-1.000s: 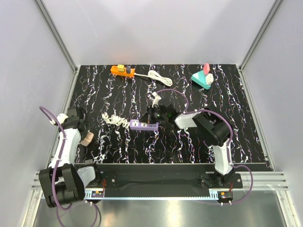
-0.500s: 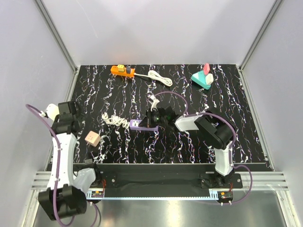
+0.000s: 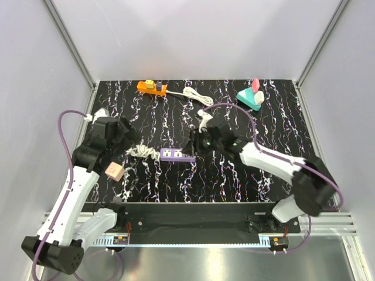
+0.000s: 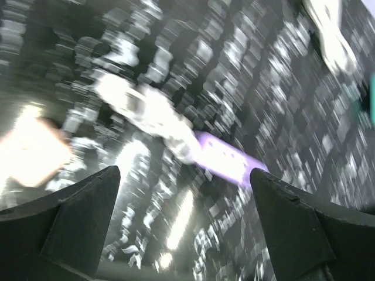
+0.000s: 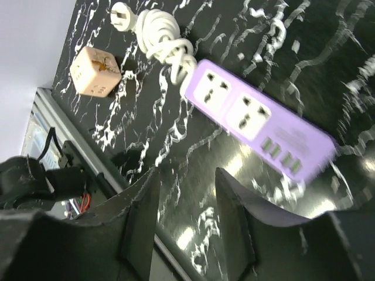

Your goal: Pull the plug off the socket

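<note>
Hovering just off the right end of the purple plastic socket strip point(image 3: 177, 154), long axis left-right, with right gripper point(image 3: 195, 143) jaws parted, empty. Showing bare sockets; tan cube-shaped plug point(image 3: 114, 171) apparently loose left of strip, nearer wide-open, empty left gripper point(image 3: 130, 139).

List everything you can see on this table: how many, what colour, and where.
purple power strip: one, purple, table centre, both sockets empty
coiled cord: one, white, left of the purple power strip
cube adapter: one, beige-pink, near left
orange power strip: one, orange, far left, small plugs on it
loose cable: one, white, right of the orange power strip
teal block: one, teal with pink and white pieces on top, far right
table: one, black with white marbling
left gripper: one, black, open, above the coiled cord
right gripper: one, black, open, by the purple power strip
</note>
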### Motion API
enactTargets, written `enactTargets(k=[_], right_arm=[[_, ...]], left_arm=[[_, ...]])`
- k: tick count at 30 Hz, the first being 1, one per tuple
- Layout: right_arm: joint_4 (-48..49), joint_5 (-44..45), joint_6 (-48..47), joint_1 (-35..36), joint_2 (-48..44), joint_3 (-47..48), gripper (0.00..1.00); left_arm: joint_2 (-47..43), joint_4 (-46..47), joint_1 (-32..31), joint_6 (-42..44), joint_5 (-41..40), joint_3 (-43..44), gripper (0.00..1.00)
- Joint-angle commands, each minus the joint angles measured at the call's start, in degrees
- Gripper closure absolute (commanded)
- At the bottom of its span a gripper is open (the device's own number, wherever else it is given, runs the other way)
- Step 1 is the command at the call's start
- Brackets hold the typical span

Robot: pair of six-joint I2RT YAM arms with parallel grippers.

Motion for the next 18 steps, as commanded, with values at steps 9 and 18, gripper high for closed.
enactTargets(k=[9,18], right_arm=[[-10.2,12.4,-1.6,-2.8,-13.3,-10.6,0.36],[-7.9,18.4,-2.3,-10.3,-7.1,-4.4,0.0]], left_arm=[[4.8,14.6,-11.7,4.7,16.1,4.7,0.01],[17.6,35.1,-11.8,7.8,16.9,8.1,0.01]])
